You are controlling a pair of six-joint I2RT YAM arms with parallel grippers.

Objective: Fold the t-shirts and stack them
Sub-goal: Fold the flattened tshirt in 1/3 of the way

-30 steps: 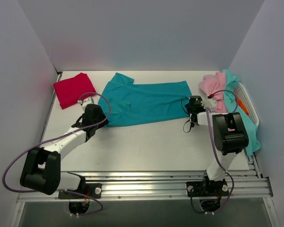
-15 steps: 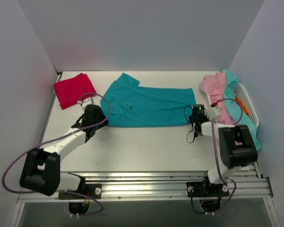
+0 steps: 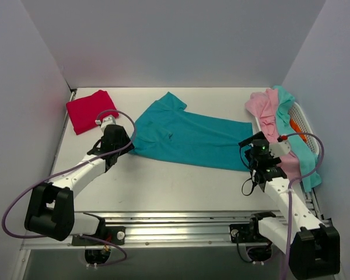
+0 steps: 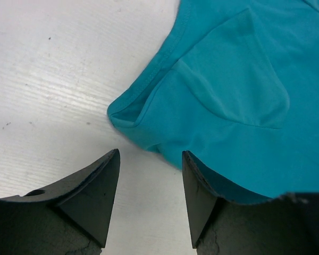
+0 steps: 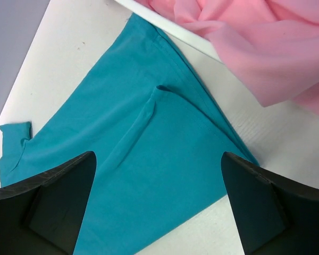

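A deep teal t-shirt (image 3: 189,135) (image 4: 239,95) (image 5: 143,159) lies flat and slanted across the table, collar end far left, hem near right. A crimson-red t-shirt (image 3: 91,111) sits folded at the far left corner. My left gripper (image 3: 125,147) (image 4: 150,154) is open at the teal shirt's near-left corner; bare table shows between its fingers and the right finger (image 4: 199,196) overlaps the cloth edge. My right gripper (image 3: 251,149) (image 5: 157,156) is wide open over the hem corner, holding nothing.
A white basket (image 3: 304,116) (image 5: 165,24) at the right edge holds a pale pink shirt (image 3: 262,108) (image 5: 255,48), a light aqua one (image 3: 306,157) draped over its side and an orange one (image 3: 297,128). Walls close in the left, back and right.
The right gripper dragged the teal shirt's hem toward the near right, then opened and let go. The shirt now lies diagonal. The left gripper has barely moved.
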